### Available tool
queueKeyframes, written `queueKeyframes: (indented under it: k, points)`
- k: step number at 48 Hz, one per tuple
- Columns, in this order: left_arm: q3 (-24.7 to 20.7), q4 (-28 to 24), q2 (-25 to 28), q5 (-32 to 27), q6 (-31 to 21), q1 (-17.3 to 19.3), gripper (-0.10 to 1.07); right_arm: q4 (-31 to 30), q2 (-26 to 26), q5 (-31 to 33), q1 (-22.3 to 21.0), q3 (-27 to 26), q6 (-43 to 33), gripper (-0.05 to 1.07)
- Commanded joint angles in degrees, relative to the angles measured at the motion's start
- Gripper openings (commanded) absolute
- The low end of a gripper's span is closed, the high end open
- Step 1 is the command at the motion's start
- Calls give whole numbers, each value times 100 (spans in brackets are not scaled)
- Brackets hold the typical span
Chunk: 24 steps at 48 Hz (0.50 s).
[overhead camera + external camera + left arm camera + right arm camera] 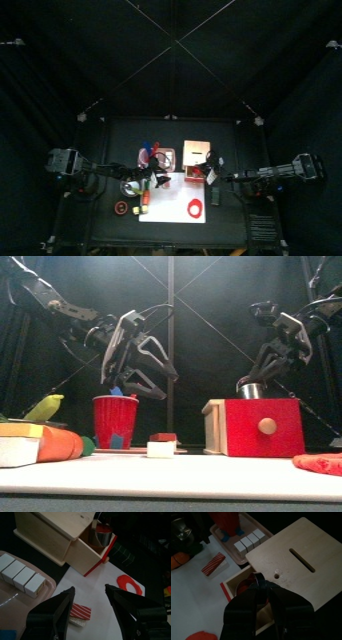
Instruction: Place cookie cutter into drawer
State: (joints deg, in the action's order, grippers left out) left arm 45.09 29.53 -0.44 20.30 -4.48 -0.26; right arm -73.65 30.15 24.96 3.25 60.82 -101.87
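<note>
Just above the pulled-out drawer (261, 428), the right gripper (258, 381) hangs tip-down with its fingers (248, 604) pinching the cutter (251, 389), which sits just over the top edge of the red drawer front. From the left wrist, the cutter (103, 534) is over the open compartment, close to the tan box's front opening, between the box and the red front panel. The box's slotted top lies beside the right jaws, so room there is tight on the box side and freer toward the drawer front. The left gripper (90, 603) hovers over the white mat (167, 208), fingers (61, 609) spread wide and holding nothing, apart from the drawer. Beneath it a striped block (81, 611) lies on the mat, with a red ring (130, 585) further along near the drawer's corner. A tray (7, 598) of white cubes borders the mat's other edge. In the front view a red cup (115, 419) stands left of the drawer, with a clear gap between them.
</note>
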Motion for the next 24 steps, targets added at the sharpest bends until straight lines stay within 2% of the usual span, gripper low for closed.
queueKeyframes:
  k: [1,24]
  points:
    - [-35,-9,-26,53,0,18,88,9,-79,-26,26,-114,-9,59]
    - [-35,-9,-18,53,-9,18,88,229,-325,-62,141,-88,-9,59]
